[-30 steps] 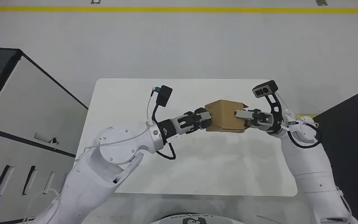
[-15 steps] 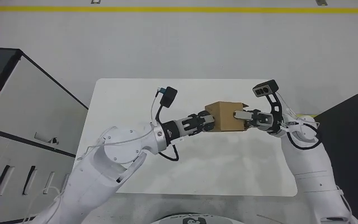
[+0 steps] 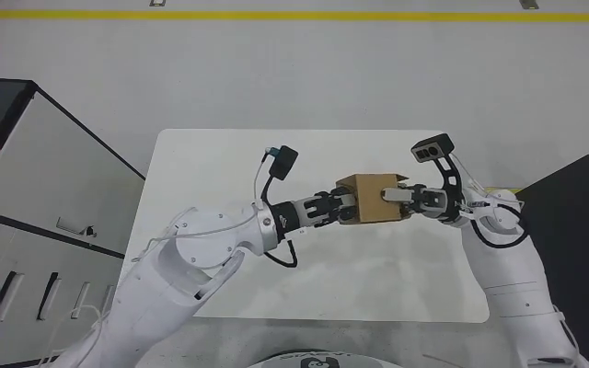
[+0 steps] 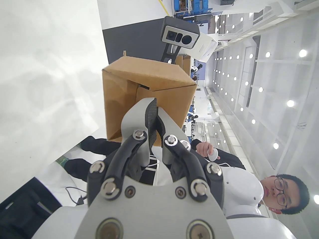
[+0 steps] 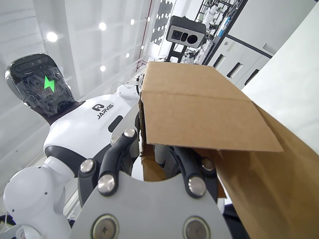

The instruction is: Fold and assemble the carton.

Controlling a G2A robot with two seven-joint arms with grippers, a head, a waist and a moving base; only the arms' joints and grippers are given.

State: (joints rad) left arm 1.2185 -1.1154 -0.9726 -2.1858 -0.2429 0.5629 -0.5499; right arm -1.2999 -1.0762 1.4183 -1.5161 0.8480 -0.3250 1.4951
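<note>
Left gripper (image 3: 344,206) has slid a bit further right than a second ago, and the cardboard box (image 3: 370,196) is still in much the same pose between the two arms.

Hard to make out from the top view, but the box hangs clear of the table (image 3: 230,156). The right gripper (image 3: 393,195) has its fingertips buried under a loose flap (image 5: 211,135) in its own wrist view, but cardboard runs between its two fingers, so it looks clamped on the box wall at that end.

Only the left wrist view shows the other end properly. The left gripper's fingers (image 4: 139,115) are pinched together with nothing visible between them, tips right up against the folded end face, where a small gap (image 4: 142,86) sits between the tucked flaps. From above that end is just a brown edge.

Position-wise, the box is over the right half of the table, well in from the near edge, nearer the far and right edges. A grey cabinet (image 3: 37,156) stands off to the left, well apart.
</note>
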